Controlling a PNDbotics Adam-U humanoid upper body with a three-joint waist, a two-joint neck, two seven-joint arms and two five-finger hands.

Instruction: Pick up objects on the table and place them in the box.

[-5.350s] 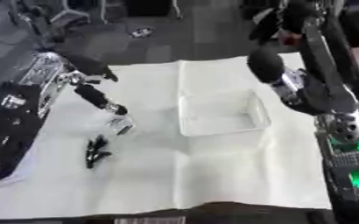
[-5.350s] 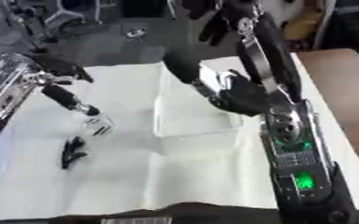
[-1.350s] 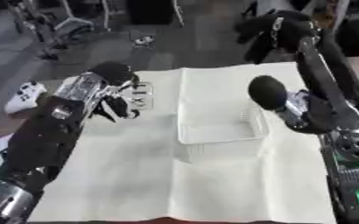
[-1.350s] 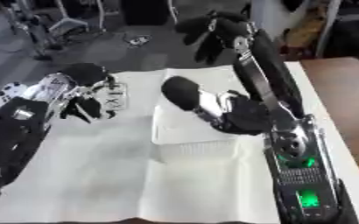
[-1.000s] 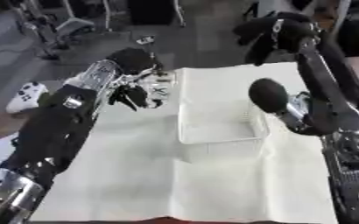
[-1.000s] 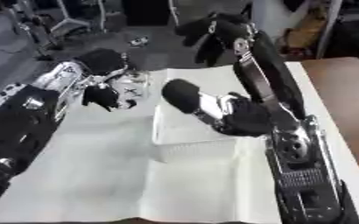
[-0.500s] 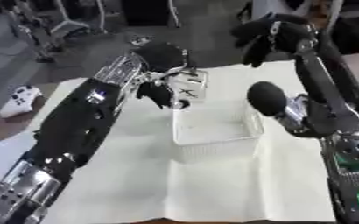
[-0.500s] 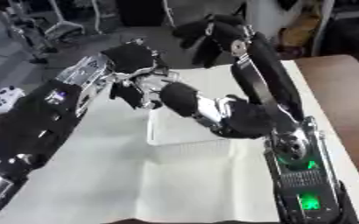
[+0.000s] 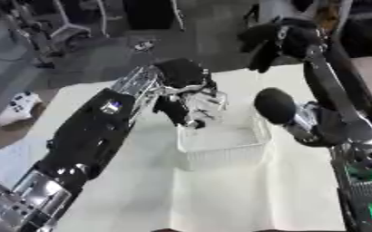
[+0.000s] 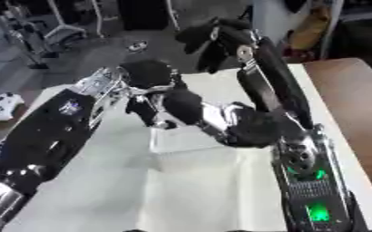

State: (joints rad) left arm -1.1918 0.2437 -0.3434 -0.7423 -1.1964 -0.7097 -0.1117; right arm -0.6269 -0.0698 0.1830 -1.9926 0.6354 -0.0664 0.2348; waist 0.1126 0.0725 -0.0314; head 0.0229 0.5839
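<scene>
A: Status, left to right?

B: The left hand (image 9: 183, 97) has been swung from the bench's left side over to the box (image 9: 221, 144). A small dark-and-clear object (image 9: 209, 105) is pinched in its fingers, now held above the box's far-left part.

A: Right side?

B: The right hand (image 9: 272, 38) is kept raised behind the box, fingers relaxed, nothing carried. Release into the box looks due next.

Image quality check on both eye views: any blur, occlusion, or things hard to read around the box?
Left eye view: soft all over; the left robot hand is smeared over the clear plastic box, whose walls barely separate from the white cloth. Right eye view: the right hand's black thumb covers much of the box; what the left hand holds is unreadable.
</scene>
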